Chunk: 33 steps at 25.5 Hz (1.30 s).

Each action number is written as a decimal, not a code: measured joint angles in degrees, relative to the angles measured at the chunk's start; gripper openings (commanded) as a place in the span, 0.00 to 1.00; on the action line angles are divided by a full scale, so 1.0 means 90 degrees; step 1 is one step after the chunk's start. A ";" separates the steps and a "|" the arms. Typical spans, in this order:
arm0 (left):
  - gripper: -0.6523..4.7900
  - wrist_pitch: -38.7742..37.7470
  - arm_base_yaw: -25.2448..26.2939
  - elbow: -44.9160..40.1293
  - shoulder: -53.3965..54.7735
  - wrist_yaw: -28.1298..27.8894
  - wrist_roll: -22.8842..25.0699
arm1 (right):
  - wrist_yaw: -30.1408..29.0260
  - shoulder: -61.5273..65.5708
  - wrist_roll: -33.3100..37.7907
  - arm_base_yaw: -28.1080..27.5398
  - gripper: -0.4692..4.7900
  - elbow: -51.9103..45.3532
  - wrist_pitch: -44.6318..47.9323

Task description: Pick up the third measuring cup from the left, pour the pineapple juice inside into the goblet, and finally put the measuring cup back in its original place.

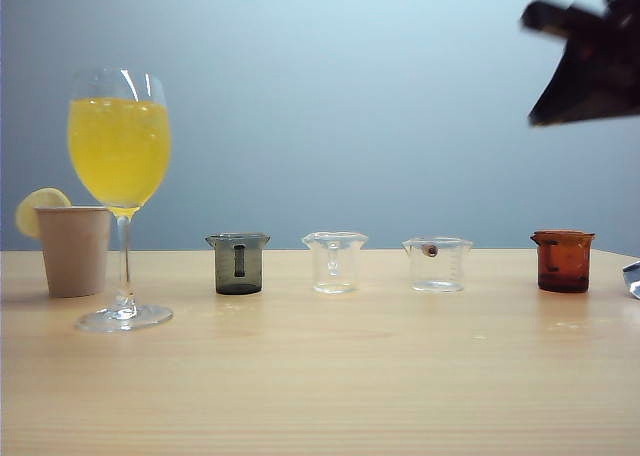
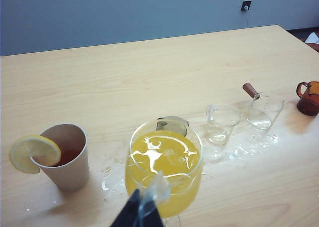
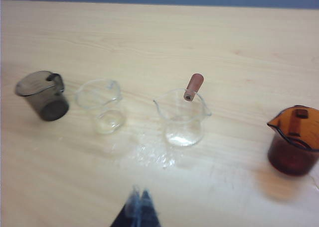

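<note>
Right gripper [image 3: 138, 199], jaws pinched together on nothing, hangs high above the table [image 1: 320, 376], clear of the cups. Left gripper [image 2: 144, 207], seemingly closed, hovers by the goblet [image 1: 119, 156] of yellow juice [image 1: 118, 148]. Third measuring cup [image 1: 437, 264] stands upright between the clear flared cup [image 1: 334, 261] and amber cup [image 1: 562, 261]; a smoky cup [image 1: 238, 263] and a paper cup [image 1: 73, 249] with a lemon slice [image 1: 38, 206] stand nearby.
</note>
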 measured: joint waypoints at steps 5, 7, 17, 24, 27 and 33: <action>0.11 0.0000 0.0000 0.0000 0.0000 0.0000 0.0000 | 0.0012 -0.1916 -0.0121 0.0000 0.07 -0.0168 -0.1365; 0.11 0.0000 0.0000 -0.0002 -0.0007 0.0000 0.0000 | 0.0017 -0.2601 -0.0126 0.0000 0.07 -0.0289 -0.1824; 0.11 -0.0027 0.0750 -0.0005 -0.0857 0.0041 0.0000 | 0.0699 -0.5496 0.0010 0.0000 0.07 -0.0362 -0.3648; 0.11 0.0061 0.2200 -0.0602 -0.2018 0.0005 0.0000 | 0.0714 -0.5557 0.0357 0.0002 0.07 -0.0510 -0.3891; 0.11 0.0061 0.2365 -0.1020 -0.2487 0.0005 0.0000 | 0.0721 -0.5564 0.0109 -0.0007 0.07 -0.0998 -0.3196; 0.11 -0.0041 0.2409 -0.1989 -0.3230 0.0012 -0.0002 | 0.1445 -0.5549 -0.0430 -0.0036 0.16 -0.2662 -0.1146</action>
